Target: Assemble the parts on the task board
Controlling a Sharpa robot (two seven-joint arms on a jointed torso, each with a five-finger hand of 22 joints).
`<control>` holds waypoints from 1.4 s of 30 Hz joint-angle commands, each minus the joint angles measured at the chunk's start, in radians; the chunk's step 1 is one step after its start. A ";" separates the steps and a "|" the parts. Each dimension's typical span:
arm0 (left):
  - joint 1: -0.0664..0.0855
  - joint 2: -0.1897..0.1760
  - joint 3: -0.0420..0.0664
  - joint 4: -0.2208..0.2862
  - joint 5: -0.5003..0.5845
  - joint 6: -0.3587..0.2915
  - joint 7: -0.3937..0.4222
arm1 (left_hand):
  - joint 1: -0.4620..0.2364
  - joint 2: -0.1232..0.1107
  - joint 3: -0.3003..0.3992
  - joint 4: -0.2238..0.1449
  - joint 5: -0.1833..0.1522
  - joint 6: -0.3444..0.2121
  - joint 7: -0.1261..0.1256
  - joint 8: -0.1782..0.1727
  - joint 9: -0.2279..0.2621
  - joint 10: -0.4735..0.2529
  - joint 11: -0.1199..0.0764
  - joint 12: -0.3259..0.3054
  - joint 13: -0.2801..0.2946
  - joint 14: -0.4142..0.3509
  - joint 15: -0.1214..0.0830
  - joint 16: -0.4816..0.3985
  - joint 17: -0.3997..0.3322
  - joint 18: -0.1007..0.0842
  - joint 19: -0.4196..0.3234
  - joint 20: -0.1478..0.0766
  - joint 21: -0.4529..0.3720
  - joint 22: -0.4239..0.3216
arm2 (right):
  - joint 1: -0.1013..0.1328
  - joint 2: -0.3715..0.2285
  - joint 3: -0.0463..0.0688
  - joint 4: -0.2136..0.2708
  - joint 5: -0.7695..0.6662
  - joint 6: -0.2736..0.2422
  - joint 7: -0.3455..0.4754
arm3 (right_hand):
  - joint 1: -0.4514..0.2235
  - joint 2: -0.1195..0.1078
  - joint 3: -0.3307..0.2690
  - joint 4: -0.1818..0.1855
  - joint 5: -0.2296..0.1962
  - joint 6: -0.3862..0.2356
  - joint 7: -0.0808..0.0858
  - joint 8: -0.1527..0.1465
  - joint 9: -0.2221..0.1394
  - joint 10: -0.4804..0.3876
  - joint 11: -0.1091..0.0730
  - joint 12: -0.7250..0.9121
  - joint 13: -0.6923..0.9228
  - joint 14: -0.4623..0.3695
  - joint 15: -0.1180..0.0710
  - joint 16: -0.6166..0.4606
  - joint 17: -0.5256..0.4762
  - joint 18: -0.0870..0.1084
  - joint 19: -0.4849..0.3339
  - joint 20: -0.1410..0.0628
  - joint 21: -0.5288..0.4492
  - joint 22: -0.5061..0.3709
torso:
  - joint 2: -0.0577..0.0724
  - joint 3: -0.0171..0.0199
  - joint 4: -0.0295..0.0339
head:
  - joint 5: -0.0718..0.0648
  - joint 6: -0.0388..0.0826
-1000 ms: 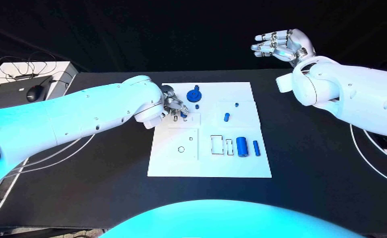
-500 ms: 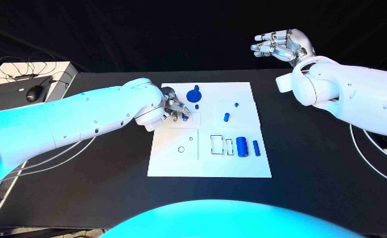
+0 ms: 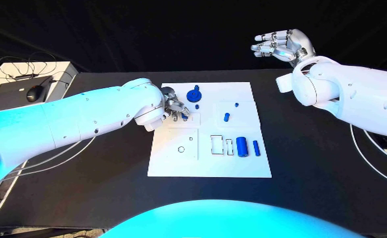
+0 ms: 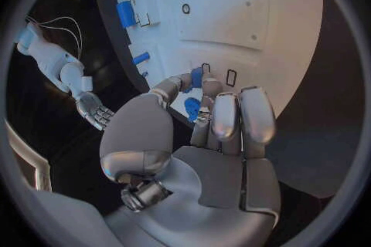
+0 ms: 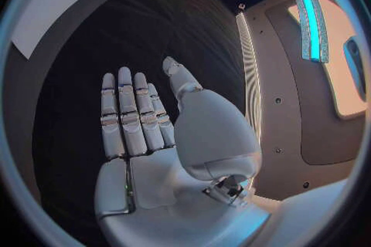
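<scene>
Nearest, by the front edge of the white task board [image 3: 242,166] on the black table [image 3: 322,182]: a fat blue part [image 3: 241,146] and a thin blue part [image 3: 256,148], side by side. Leave those two alone for now.

A bit further in: the left hand [image 3: 173,109], low over the left half of the board. Fingers curled in, tips clamped on a small blue part [image 4: 196,78]. Just beside the tips, two little slots [image 4: 230,77] in the board. Most likely the step in hand: put the small blue part into one of those slots.

To do it well:
- Keep the pinch tight, so nothing slips.
- Turn the part until it lines up with the slot.
- Go straight down, slowly. No sliding sideways.
- Push gently. If it sticks, lift a little and try again.
- Let go only when it sits all the way in.

Further back, near the hand: a round blue knob [image 3: 194,94]. Take care not to bump it.

Farthest: the right hand [image 3: 278,44], up high past the back of the table, fingers apart, holding nothing. Best kept out of the way there.
</scene>
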 commanded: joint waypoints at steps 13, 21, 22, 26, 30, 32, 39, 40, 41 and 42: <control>-0.005 0.004 0.000 -0.007 -0.019 0.030 0.010 | 0.013 0.000 0.128 -0.119 0.005 0.024 -0.022 0.007 -0.002 0.050 -0.044 -0.005 0.002 -0.003 -0.006 0.007 -0.001 -0.019 0.005 -0.007 -0.004 0.076 | 0.000 -0.001 0.001 0.002 -0.003 0.009 0.006 | 0.007 0.003 -0.012 0.000 0.006 -0.007 -0.001 0.000 0.000 -0.007 -0.002 0.002 -0.001 -0.004 0.000 -0.003 -0.001 -0.010 -0.006 0.001 0.001 0.001 | 0.000 -0.0002 0.0000 | 0.000 0.000; -0.012 0.007 0.000 -0.012 -0.020 0.030 0.010 | 0.013 0.000 0.128 -0.119 0.005 0.024 -0.022 0.007 -0.002 0.050 -0.044 -0.005 0.002 -0.003 -0.006 0.007 -0.001 -0.019 0.005 -0.007 -0.004 0.076 | 0.000 -0.002 0.001 0.003 -0.003 0.009 0.006 | 0.007 0.003 -0.012 0.000 0.006 -0.007 -0.001 0.000 0.000 -0.007 -0.002 0.002 -0.001 -0.004 0.000 -0.003 -0.001 -0.010 -0.006 0.001 0.001 0.001 | 0.000 0.0002 -0.0005 | 0.000 0.000; -0.013 0.007 0.000 -0.013 -0.020 0.030 0.010 | 0.013 0.000 0.128 -0.119 0.005 0.024 -0.022 0.007 -0.002 0.050 -0.044 -0.005 0.002 -0.003 -0.006 0.007 -0.001 -0.019 0.005 -0.007 -0.004 0.076 | 0.000 -0.002 0.001 0.003 -0.003 0.010 0.006 | 0.007 0.003 -0.012 0.000 0.006 -0.007 -0.001 0.000 0.000 -0.007 -0.002 0.002 -0.001 -0.004 0.000 -0.003 -0.001 -0.010 -0.006 0.001 0.001 0.001 | 0.000 0.0003 -0.0006 | 0.000 0.000; -0.015 0.007 -0.001 -0.015 -0.021 0.030 0.011 | 0.013 0.000 0.128 -0.119 0.005 0.024 -0.022 0.007 -0.002 0.050 -0.044 -0.005 0.002 -0.003 -0.006 0.007 -0.001 -0.019 0.005 -0.007 -0.004 0.076 | 0.000 -0.002 0.001 0.003 -0.002 0.015 0.004 | 0.005 0.003 -0.014 0.001 0.006 -0.008 0.000 0.000 0.000 -0.007 -0.002 0.002 -0.001 -0.004 0.000 -0.003 -0.002 -0.010 -0.007 0.001 0.000 0.001 | 0.000 0.0004 -0.0003 | -0.001 0.000; -0.017 0.007 -0.001 -0.016 -0.025 0.030 0.011 | 0.014 -0.001 0.128 -0.116 0.005 0.023 -0.022 0.010 -0.002 0.050 -0.044 -0.007 0.003 -0.003 -0.006 0.009 -0.002 -0.019 0.005 -0.008 -0.005 0.078 | 0.000 -0.003 0.001 0.004 0.000 0.016 0.003 | 0.004 0.004 -0.014 0.002 0.006 -0.008 -0.001 0.000 0.000 -0.008 -0.002 0.002 -0.001 -0.005 0.000 -0.003 -0.002 -0.010 -0.007 0.002 0.000 0.001 | 0.000 0.0005 -0.0001 | -0.002 0.000; -0.017 0.007 -0.001 -0.017 -0.027 0.030 0.011 | 0.014 -0.001 0.128 -0.116 0.005 0.023 -0.022 0.010 -0.002 0.050 -0.044 -0.007 0.003 -0.003 -0.006 0.009 -0.002 -0.019 0.005 -0.008 -0.005 0.078 | 0.000 -0.003 0.001 0.004 0.000 0.017 0.003 | 0.004 0.004 -0.014 0.002 0.006 -0.008 -0.001 0.000 0.000 -0.008 -0.002 0.002 -0.001 -0.005 0.000 -0.003 -0.002 -0.010 -0.007 0.002 0.000 0.001 | 0.000 0.0005 0.0000 | -0.002 0.000; -0.018 0.007 -0.001 -0.017 -0.046 0.035 0.011 | 0.014 -0.001 0.128 -0.116 0.005 0.023 -0.022 0.010 -0.002 0.050 -0.044 -0.007 0.003 -0.003 -0.006 0.009 -0.002 -0.019 0.005 -0.008 -0.005 0.078 | 0.000 -0.003 0.000 0.005 0.000 0.017 0.004 | 0.004 0.004 -0.014 0.002 0.006 -0.008 -0.001 0.000 0.000 -0.008 -0.002 0.002 -0.001 -0.005 0.000 -0.003 -0.002 -0.010 -0.007 0.002 0.000 0.001 | 0.000 0.0005 -0.0005 | -0.002 0.000; -0.018 0.007 -0.001 -0.017 -0.052 0.038 0.010 | 0.014 -0.001 0.128 -0.116 0.005 0.023 -0.022 0.010 -0.002 0.050 -0.044 -0.007 0.003 -0.003 -0.006 0.009 -0.002 -0.019 0.005 -0.008 -0.005 0.078 | 0.000 -0.004 0.000 0.006 0.000 0.017 0.004 | 0.004 0.004 -0.014 0.002 0.006 -0.008 -0.001 0.000 0.000 -0.008 -0.002 0.002 -0.001 -0.005 0.000 -0.003 -0.002 -0.010 -0.007 0.002 0.000 0.001 | 0.000 0.0004 -0.0005 | -0.002 0.000; -0.018 0.007 -0.001 -0.016 -0.058 0.040 0.010 | 0.014 -0.001 0.128 -0.116 0.005 0.023 -0.022 0.010 -0.002 0.050 -0.044 -0.007 0.003 -0.003 -0.006 0.009 -0.002 -0.019 0.005 -0.008 -0.005 0.078 | 0.000 -0.004 0.000 0.006 0.000 0.017 0.004 | 0.004 0.004 -0.014 0.002 0.006 -0.008 -0.001 0.000 0.000 -0.008 -0.002 0.002 -0.001 -0.005 0.000 -0.003 -0.002 -0.010 -0.007 0.002 0.000 0.001 | 0.000 0.0000 -0.0007 | -0.002 0.000; -0.018 0.008 -0.001 -0.016 -0.064 0.042 0.010 | 0.015 -0.001 0.127 -0.116 0.005 0.022 -0.022 0.011 -0.002 0.050 -0.044 -0.008 0.003 -0.004 -0.006 0.008 -0.003 -0.020 0.005 -0.008 -0.005 0.079 | 0.000 -0.004 0.000 0.006 0.000 0.017 0.004 | 0.004 0.004 -0.014 0.002 0.006 -0.008 -0.001 0.000 0.000 -0.008 -0.002 0.002 -0.001 -0.005 0.000 -0.003 -0.002 -0.010 -0.007 0.002 0.000 0.001 | 0.000 0.0001 -0.0006 | -0.001 0.000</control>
